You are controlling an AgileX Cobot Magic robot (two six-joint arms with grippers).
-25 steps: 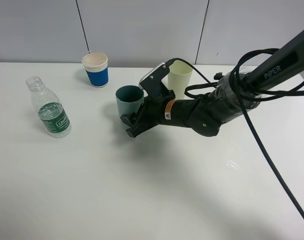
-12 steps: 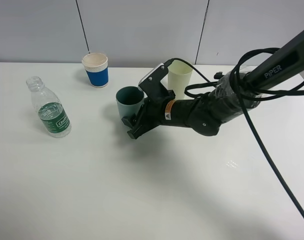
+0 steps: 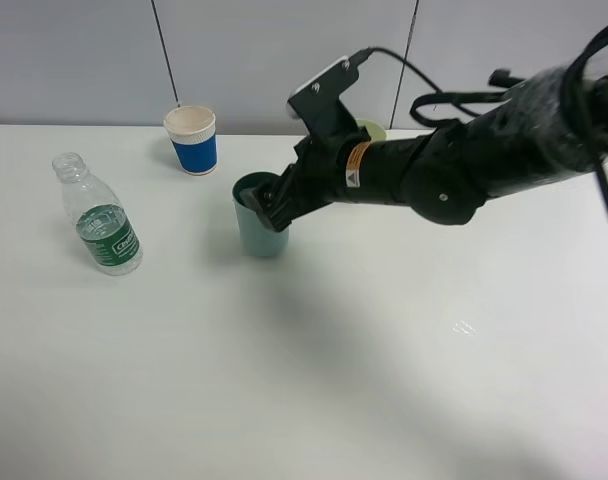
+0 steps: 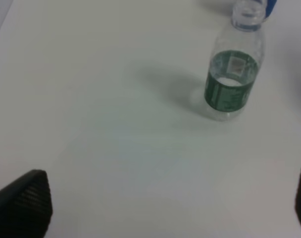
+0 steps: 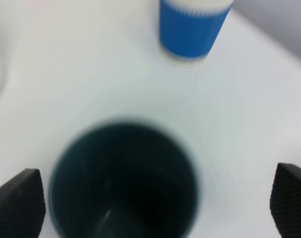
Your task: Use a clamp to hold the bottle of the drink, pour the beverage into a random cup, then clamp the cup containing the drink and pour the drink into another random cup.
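Risk: right tool [image 3: 267, 208], released and spread above the teal cup [image 3: 259, 222], could clip its rim and topple it.

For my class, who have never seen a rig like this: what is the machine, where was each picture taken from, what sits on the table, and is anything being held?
The machine is a robot with two jointed arms, each ending in a pincer. One picture comes from a camera mounted high above the table; the other two come from cameras on the arms' wrists.

On the white table stand a clear bottle with a green label, a blue paper cup, a teal cup and a pale cup, mostly hidden behind the arm.

The right pincer hangs right over the teal cup; its wrist view looks straight down into it, fingers spread wide on either side, so it holds nothing. The left pincer is open too, with only the bottle ahead of it.
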